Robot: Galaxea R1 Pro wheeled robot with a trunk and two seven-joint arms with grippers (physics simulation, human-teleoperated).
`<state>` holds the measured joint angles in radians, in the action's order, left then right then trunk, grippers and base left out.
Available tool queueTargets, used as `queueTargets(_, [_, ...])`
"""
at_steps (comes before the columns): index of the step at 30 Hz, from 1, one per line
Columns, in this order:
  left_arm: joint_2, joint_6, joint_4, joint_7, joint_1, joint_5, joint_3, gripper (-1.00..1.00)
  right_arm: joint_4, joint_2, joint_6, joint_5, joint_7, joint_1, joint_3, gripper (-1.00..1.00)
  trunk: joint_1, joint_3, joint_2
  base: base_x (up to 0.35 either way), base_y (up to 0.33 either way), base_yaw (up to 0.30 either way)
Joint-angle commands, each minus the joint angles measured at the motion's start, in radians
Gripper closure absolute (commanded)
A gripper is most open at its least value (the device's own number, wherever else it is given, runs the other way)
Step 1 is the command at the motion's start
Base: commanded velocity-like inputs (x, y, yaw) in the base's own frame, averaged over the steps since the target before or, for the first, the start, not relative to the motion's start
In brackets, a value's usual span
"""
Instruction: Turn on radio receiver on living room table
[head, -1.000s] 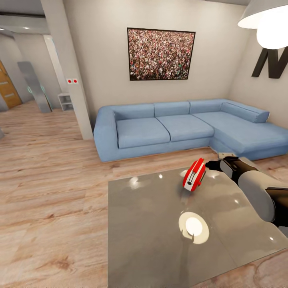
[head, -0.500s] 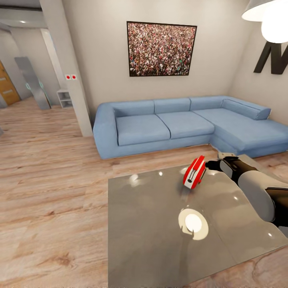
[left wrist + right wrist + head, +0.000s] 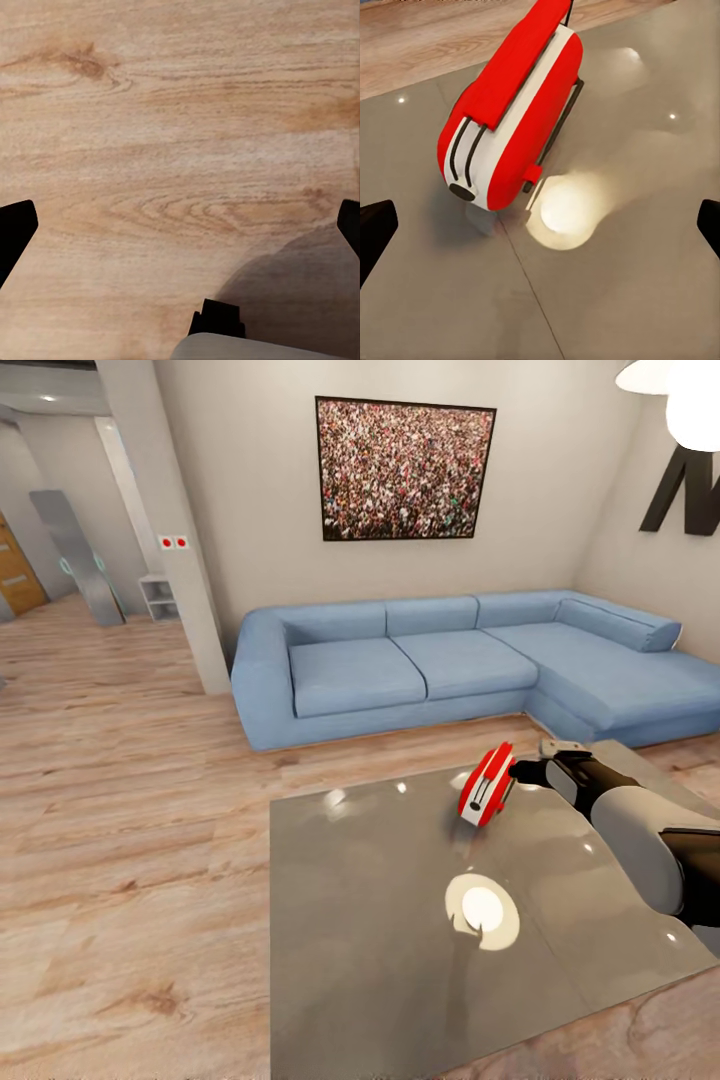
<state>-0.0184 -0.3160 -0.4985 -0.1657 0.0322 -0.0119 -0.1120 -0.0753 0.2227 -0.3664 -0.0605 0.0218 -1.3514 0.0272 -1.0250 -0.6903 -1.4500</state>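
Radio [image 3: 486, 788]: on far part of desk [image 3: 380, 920], tilted, long axis slanting up and away; right tool [image 3: 522, 770] just beside it, fingers spread, nearer arm.

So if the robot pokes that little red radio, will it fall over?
Probably, yes. The radio receiver stands tilted on a narrow edge on the glossy table, so a nudge from the right gripper could tip it. The shiny top looks slick, so it might slide too. Its hard-looking rounded shell likely stays stiff.
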Motion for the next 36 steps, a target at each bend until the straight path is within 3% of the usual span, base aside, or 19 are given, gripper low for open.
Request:
queueTargets(1, [0.000,0.000,0.000,0.000,0.000,0.000,0.000,-1.00,-0.001,0.000,0.009,0.000,0.000,0.000,0.000,-1.00,0.000,-0.002,0.000,0.000,0.000,0.000])
queueTargets(8, [0.000,0.000,0.000,0.000,0.000,0.000,0.000,-1.00,-0.005,-0.002,0.037,0.001,0.000,0.000,0.001,-1.00,0.000,-0.013,0.000,0.000,0.000,0.000])
queueTargets(23, [0.000,0.000,0.000,0.000,0.000,0.000,0.000,-1.00,-0.005,-0.033,0.048,0.001,-0.002,0.000,0.002,-1.00,0.000,-0.037,0.000,0.000,0.000,0.000])
queueTargets(29, [0.000,0.000,0.000,0.000,0.000,0.000,0.000,-1.00,-0.004,-0.053,0.092,0.001,-0.029,0.000,0.003,-1.00,0.000,-0.047,0.000,0.000,0.000,0.000])
queueTargets(36, [0.000,0.000,0.000,0.000,0.000,0.000,0.000,-1.00,-0.003,-0.057,0.104,0.008,-0.040,0.000,0.003,-1.00,0.000,-0.058,0.000,0.000,0.000,0.000])
